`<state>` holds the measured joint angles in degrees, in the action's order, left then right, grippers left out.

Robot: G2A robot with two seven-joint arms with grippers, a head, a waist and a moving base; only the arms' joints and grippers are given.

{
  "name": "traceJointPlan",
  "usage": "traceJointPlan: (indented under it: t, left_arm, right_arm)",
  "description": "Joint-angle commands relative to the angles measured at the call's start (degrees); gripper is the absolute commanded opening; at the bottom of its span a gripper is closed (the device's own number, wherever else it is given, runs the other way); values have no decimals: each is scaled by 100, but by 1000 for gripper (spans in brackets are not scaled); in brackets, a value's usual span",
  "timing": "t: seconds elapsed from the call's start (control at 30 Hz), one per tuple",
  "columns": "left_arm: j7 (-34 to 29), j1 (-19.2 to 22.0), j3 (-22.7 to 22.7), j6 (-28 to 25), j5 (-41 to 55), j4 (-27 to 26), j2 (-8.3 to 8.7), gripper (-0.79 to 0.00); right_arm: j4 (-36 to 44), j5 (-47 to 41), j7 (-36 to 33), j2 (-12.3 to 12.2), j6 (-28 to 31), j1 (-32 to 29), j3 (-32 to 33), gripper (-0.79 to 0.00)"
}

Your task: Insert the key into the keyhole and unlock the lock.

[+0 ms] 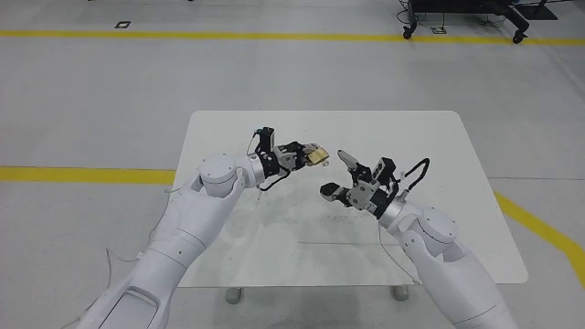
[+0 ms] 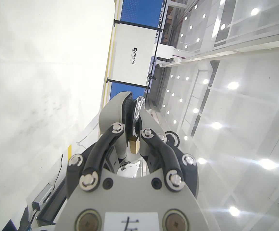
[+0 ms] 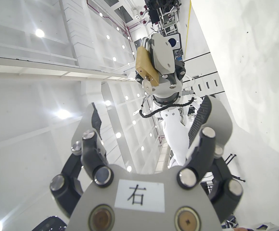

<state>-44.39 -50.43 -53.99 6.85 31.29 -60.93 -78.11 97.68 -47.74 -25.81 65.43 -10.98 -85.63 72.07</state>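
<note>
A brass padlock (image 1: 317, 156) is held above the white table (image 1: 439, 137) by my left gripper (image 1: 306, 153), which is shut on it. In the left wrist view the silver shackle (image 2: 138, 110) lies between the gripper's (image 2: 136, 108) pads, with the brass body (image 2: 134, 146) behind them. In the right wrist view the padlock (image 3: 144, 64) faces me, and a small round silver piece (image 3: 147, 84), apparently the key's head, sticks out of its end. My right gripper (image 1: 339, 175) (image 3: 151, 115) is open, a short way from the padlock, with nothing between its fingers.
The tabletop below both grippers is bare. Yellow floor lines (image 1: 274, 36) run beyond the table, and a wheeled dark rack (image 1: 466, 0) stands far back right.
</note>
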Motion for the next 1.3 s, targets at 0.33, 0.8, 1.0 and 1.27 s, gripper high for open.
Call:
traceJointPlan:
  t: [0.33, 0.8, 1.0, 1.27]
  left_arm:
    - [-98, -33, -63, -133, -54, -39, -2, -785]
    - [-64, -73, -88, -163, -172, -101, -9, -785]
    - [-48, -87, -100, -159, -174, -113, -17, -785]
    - [-32, -81, -66, -197, -282, -129, -33, -785]
  right_arm:
    - [-327, -157, 82, 87, 145, 227, -169, -751]
    - [-362, -288, 100, 140, 101, 250, -234, -720]
    - [-403, -272, 168, 167, 115, 285, -275, -643]
    - [-450, -549, 170, 201, 92, 283, -244, -785]
